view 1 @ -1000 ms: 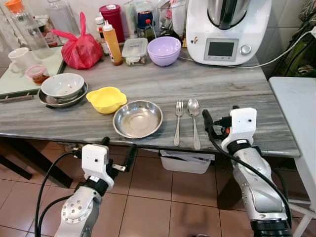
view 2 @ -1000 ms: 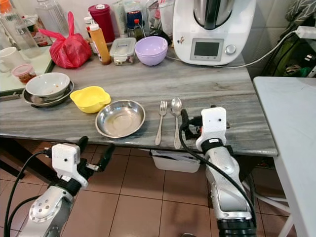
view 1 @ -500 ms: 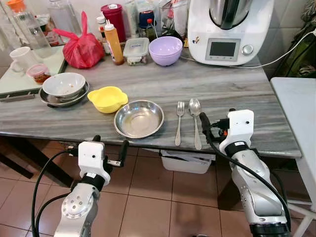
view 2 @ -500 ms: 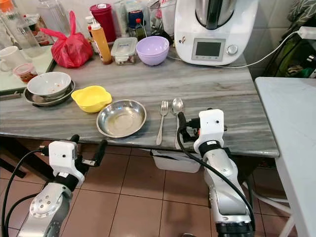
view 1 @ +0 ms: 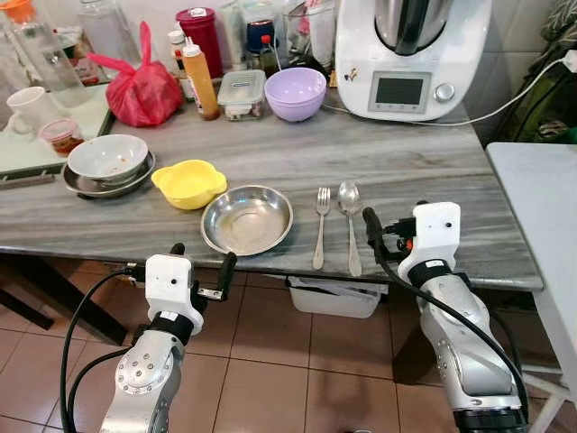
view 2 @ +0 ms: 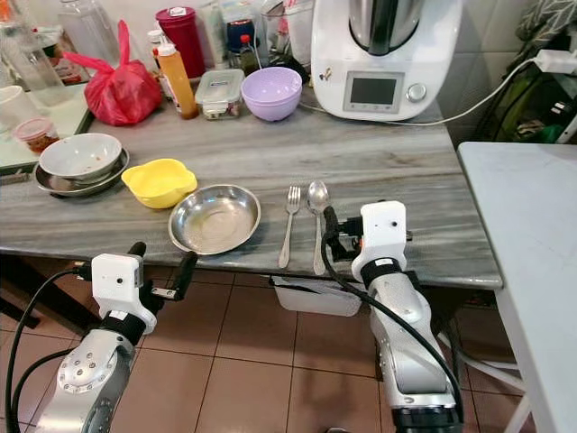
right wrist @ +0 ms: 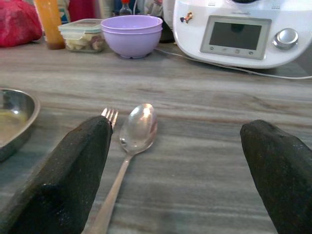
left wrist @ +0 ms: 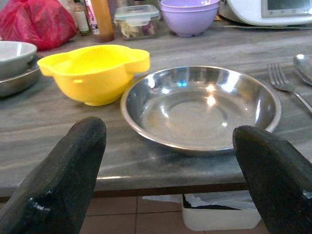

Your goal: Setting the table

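Note:
A round steel plate point(view 1: 247, 219) lies near the front edge of the grey table point(view 1: 424, 153). To its right, side by side, are a fork point(view 1: 319, 225) and a spoon point(view 1: 348, 216). A yellow bowl point(view 1: 189, 182) sits just left of the plate. My left gripper point(view 1: 200, 263) hangs open just above the table edge, in front of the plate point(left wrist: 200, 107), with its fingers point(left wrist: 63, 180) wide apart. My right gripper point(view 1: 392, 225) is open at table height, just right of the spoon handle. Its fingers point(right wrist: 68, 180) frame the spoon point(right wrist: 139, 126). Neither gripper holds anything.
A used bowl on a steel plate point(view 1: 108, 161) stands at the left. Along the back are a red bag point(view 1: 141, 86), an orange bottle point(view 1: 200, 79), a lidded container point(view 1: 243, 90), a purple bowl point(view 1: 296, 90) and a white kitchen machine point(view 1: 401, 54). A white table point(view 1: 541, 198) adjoins on the right. A bin point(view 1: 338, 296) sits underneath.
The view has shifted slightly. My left gripper has moved a little. The right gripper and the tableware have hardly moved.

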`<state>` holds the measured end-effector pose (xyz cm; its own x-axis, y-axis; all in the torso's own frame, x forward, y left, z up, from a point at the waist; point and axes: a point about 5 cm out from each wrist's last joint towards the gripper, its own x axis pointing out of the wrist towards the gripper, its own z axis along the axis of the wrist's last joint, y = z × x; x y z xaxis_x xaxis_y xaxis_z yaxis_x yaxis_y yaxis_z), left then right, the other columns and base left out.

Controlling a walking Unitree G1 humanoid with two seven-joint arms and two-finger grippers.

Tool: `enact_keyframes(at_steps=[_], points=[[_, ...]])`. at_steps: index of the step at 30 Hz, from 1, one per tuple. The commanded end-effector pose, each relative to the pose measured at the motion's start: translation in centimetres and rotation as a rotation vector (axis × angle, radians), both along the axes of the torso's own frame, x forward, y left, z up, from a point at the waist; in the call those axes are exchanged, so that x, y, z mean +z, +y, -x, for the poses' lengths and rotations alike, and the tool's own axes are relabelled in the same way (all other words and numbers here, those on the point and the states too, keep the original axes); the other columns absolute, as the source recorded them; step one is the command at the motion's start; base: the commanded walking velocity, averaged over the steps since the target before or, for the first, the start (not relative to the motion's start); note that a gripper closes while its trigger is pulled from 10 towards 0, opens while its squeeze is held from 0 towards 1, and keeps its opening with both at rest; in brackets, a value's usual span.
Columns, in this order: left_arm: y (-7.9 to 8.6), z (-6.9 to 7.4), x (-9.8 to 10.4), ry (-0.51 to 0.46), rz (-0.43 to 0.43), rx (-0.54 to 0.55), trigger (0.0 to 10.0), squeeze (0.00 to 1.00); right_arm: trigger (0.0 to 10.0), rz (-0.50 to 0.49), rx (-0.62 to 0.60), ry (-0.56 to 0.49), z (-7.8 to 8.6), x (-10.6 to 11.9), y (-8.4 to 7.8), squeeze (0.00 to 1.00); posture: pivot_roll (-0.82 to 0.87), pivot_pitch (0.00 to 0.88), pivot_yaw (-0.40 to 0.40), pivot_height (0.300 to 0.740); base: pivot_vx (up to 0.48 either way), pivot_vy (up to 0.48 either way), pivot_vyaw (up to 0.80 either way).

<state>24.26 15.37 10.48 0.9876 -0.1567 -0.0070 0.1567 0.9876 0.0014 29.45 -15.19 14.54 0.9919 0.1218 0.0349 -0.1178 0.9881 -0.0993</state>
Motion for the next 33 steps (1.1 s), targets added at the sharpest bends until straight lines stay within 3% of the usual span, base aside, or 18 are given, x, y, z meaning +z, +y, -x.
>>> enact_keyframes(at_steps=[1, 9, 33], points=[[0.20, 0.15, -0.55, 0.032, -0.016, 0.012, 10.0, 0.00, 10.0, 0.007, 0.002, -0.027, -0.09, 0.77, 0.15, 0.00, -0.10, 0.067, 0.096, 0.740, 0.000, 0.000, 0.00], [0.13, 0.00, -0.60, 0.034, -0.023, 0.010, 10.0, 0.00, 10.0, 0.009, 0.001, -0.028, -0.33, 0.79, 0.22, 0.00, -0.10, 0.057, 0.095, 0.740, 0.000, 0.000, 0.00], [0.23, -0.35, -0.49, 0.028, -0.037, 0.011, 10.0, 0.00, 10.0, -0.008, 0.000, -0.032, -0.95, 0.89, 0.91, 0.00, -0.10, 0.053, 0.100, 0.740, -0.290, 0.000, 0.00]])
